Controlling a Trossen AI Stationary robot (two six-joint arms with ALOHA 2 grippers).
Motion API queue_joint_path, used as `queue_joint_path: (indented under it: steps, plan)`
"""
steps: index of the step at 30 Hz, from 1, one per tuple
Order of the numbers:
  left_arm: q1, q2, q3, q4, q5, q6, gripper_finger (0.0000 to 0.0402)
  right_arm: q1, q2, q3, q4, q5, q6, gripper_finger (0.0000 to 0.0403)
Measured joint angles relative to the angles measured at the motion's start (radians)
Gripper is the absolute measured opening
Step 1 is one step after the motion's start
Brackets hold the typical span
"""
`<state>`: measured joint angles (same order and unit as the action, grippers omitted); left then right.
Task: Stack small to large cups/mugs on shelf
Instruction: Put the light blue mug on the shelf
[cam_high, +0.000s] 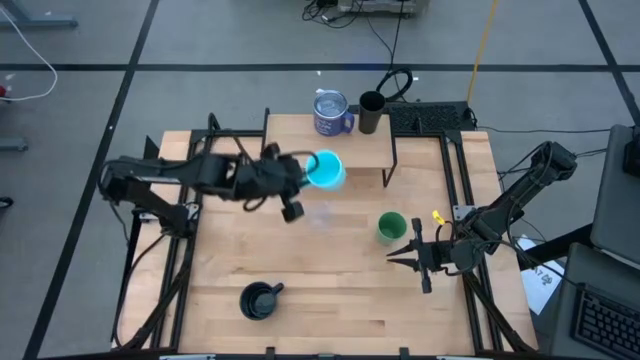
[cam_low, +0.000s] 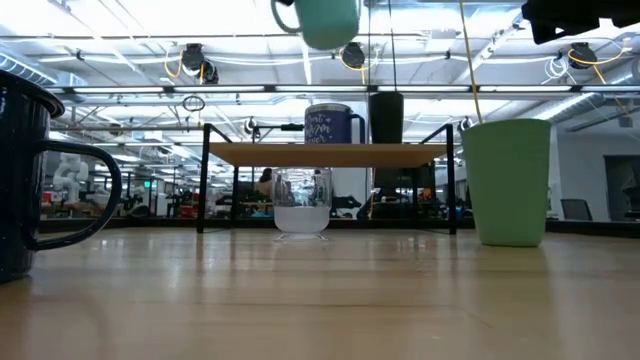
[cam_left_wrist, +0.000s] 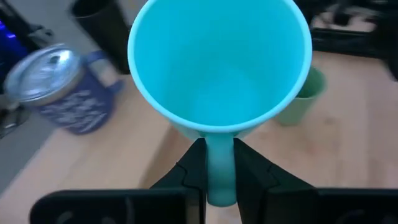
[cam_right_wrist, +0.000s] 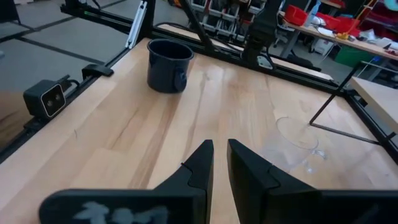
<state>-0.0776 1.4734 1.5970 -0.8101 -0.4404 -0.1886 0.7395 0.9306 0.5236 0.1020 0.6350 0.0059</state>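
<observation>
Grey floor with dark tape lines surrounds the wooden table (cam_high: 300, 290) in the high view. At upper centre of the frame the shelf (cam_high: 360, 150) carries the blue-purple mug (cam_high: 331, 113) and, just right of it, the black tumbler (cam_high: 371, 112). The left gripper (cam_high: 303, 172) sits at the shelf's left front corner, clamped on the handle of the cyan mug (cam_high: 326, 169). The small clear glass (cam_high: 321, 214) shows only as a faint shape just below it. The green cup (cam_high: 391, 227) stands right of centre, and the right gripper (cam_high: 392, 252) hovers just below it, holding nothing. The dark handled mug (cam_high: 260, 299) sits at lower centre.

The low view shows what the overhead one cannot: the cyan mug (cam_low: 322, 20) hangs at the top edge, well above the shelf (cam_low: 330, 154). The glass (cam_low: 302, 205) stands on the table in front of the shelf's underside, the green cup (cam_low: 507, 181) at right, the dark mug (cam_low: 30, 180) large at far left.

The left wrist view shows the grip itself: both fingers (cam_left_wrist: 194, 168) pressed on the cyan mug's handle (cam_left_wrist: 220, 171), its empty bowl filling the frame.

The right wrist view shows that gripper's fingers (cam_right_wrist: 202, 163) nearly together over bare wood, with the dark mug (cam_right_wrist: 168, 65) at upper left and the glass (cam_right_wrist: 298, 146) at right.
</observation>
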Motion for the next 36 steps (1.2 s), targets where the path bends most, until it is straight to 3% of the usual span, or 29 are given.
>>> queue_joint_path:
  steps: [9, 22, 36]
  plan:
    - [0.205, -0.04, 0.0, -0.094, 0.012, 0.05, 0.005, -0.024, -0.001, 0.0, 0.008, 0.0, -0.022, 0.0036]
    - [0.501, -0.052, 0.0, -0.162, 0.202, 0.116, 0.005, -0.062, -0.001, 0.0, 0.007, 0.0, -0.022, 0.0036]
    - [0.675, -0.024, 0.0, -0.17, 0.287, 0.205, 0.005, -0.069, -0.001, -0.001, 0.013, 0.0, -0.044, 0.0036]
